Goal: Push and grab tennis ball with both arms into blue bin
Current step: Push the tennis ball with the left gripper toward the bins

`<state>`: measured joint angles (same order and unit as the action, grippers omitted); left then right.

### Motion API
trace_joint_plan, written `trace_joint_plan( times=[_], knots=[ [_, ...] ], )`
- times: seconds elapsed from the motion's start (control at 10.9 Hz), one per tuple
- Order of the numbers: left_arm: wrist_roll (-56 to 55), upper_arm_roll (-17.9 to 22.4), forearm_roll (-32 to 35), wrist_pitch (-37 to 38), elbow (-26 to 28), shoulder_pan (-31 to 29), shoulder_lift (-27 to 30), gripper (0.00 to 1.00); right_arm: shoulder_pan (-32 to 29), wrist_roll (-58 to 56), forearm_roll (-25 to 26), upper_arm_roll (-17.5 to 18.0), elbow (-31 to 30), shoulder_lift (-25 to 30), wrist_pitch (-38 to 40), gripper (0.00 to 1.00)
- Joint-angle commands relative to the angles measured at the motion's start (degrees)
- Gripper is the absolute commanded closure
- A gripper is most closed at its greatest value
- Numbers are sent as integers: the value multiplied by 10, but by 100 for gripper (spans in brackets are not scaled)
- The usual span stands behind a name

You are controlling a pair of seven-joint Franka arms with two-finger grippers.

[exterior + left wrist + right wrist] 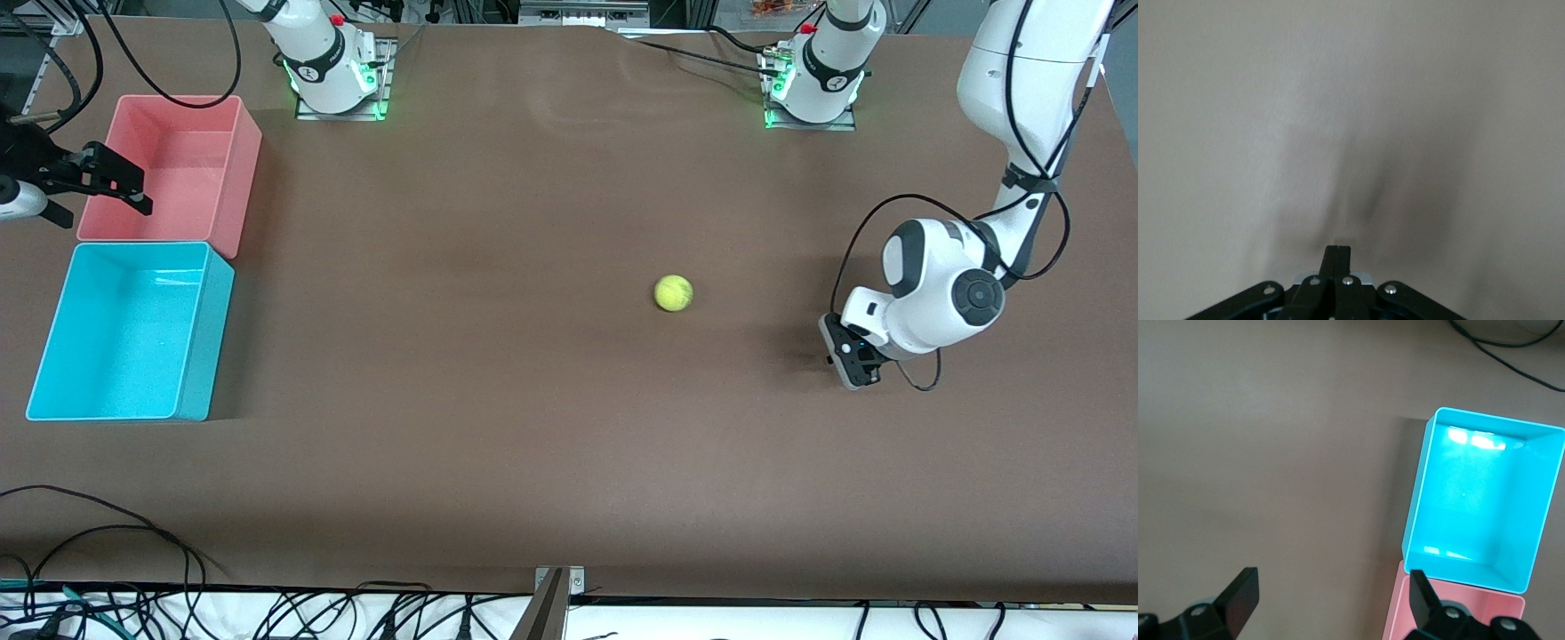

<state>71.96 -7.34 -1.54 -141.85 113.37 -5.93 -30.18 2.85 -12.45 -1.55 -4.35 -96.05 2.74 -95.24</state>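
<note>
The small fuzzy yellow-green tennis ball [674,293] is loose on the brown table [498,427], roughly mid-table and toward the left arm's end, touched by neither arm. The left gripper [852,354] is down low at the table surface, near the ball on the side away from the bins; in the left wrist view its fingers [1337,257] are pressed together into a single blade, with only bare table ahead of them. From that view alone it is hard to say whether the tips actually touch the surface.

The right gripper [111,182] hangs over the edge of the pink rectangular plastic bin [222,116], its jaws spread wide apart and empty. Just beneath and ahead of it sits the bright cyan-blue rectangular plastic bin [1425,487], empty, butted against the pink one and well apart from the ball.

This looks like the push stage: the ball is on open table and has the whole stretch to the blue bin left to cover. The next move probably calls for the closed left gripper to draw back from the ball and open, letting it roll toward the right arm's end. The right gripper, waiting open, would then need to come down around the ball and grab it.
</note>
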Motion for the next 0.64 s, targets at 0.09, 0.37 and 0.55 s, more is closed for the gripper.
trace_joint_plan(
  times=[0.09, 0.37, 0.55],
  knots=[
    [39, 20, 11, 14, -2, 0, 13, 100, 7, -3, 4, 5, 13, -4, 30, 0],
    [42, 36, 12, 81, 23, 0, 95, 3, 16, 5, 7, 19, 5, -34, 62, 0],
    [40, 40, 11, 89, 43, 0, 130, 0, 16, 28, 2, 20, -12, -70, 76, 0]
  ],
)
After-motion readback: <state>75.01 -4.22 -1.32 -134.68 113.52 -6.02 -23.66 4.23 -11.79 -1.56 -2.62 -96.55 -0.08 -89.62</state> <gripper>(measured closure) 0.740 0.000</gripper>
